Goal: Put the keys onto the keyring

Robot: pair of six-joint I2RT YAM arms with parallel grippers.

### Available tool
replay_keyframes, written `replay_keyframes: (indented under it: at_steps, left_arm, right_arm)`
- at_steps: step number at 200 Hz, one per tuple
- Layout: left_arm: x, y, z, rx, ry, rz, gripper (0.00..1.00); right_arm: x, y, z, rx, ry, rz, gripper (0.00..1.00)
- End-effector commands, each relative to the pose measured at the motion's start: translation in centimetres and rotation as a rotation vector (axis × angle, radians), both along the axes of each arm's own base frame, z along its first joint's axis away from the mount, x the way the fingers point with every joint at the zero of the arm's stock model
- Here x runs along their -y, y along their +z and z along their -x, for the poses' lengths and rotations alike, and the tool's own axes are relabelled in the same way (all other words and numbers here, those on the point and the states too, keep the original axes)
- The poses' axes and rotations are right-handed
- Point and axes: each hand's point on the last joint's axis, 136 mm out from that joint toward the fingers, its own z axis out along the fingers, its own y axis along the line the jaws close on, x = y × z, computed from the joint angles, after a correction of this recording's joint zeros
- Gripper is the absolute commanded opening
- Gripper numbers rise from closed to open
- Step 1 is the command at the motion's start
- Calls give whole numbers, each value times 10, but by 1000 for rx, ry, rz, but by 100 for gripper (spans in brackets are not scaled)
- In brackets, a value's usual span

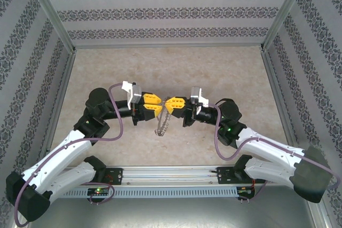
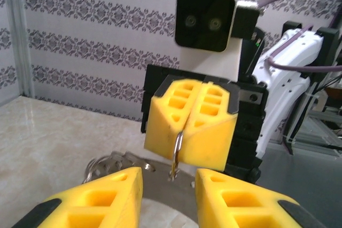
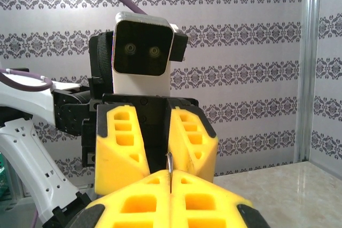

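Note:
My two grippers meet tip to tip above the middle of the table. The right gripper (image 1: 169,104) (image 3: 170,182) is shut on the keys (image 2: 179,145) (image 3: 169,164), a small silver oval loop standing edge-on in the seam of its yellow pads, pale end hanging down. That end touches the fringed outer edge of the keyring (image 2: 160,196), a flat grey ring. From above the keyring (image 1: 162,125) stands on edge below the fingertips. My left gripper (image 1: 159,105) (image 2: 168,179) has its jaws part-way closed, the ring's band spanning the gap between them. Its lower part is hidden.
Patterned walls and metal frame posts (image 1: 275,25) enclose the pale marble table (image 1: 176,68) on three sides. A metal rail (image 1: 171,173) with the arm bases runs along the near edge. Open tabletop lies behind the grippers and to both sides.

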Motion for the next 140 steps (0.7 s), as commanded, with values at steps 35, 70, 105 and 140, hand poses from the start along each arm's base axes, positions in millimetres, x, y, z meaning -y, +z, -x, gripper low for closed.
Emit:
replay_keyframes:
  at_steps: [35,70,105,140]
  left_arm:
    - [2,17,3,33,-56,72,24]
    - [4,12,2,34,-62,46,0]
    - [-1,-8,6,70,-47,-123,0]
    - [-13,-30,17,131,-63,-377,0]
  right_arm:
    - [4,18,9,47,40,-69,0]
    - [2,17,9,44,43,-70,0]
    - [-1,-3,0,6,-39,64,22]
    - [3,-34,4,14,-115,340,33]
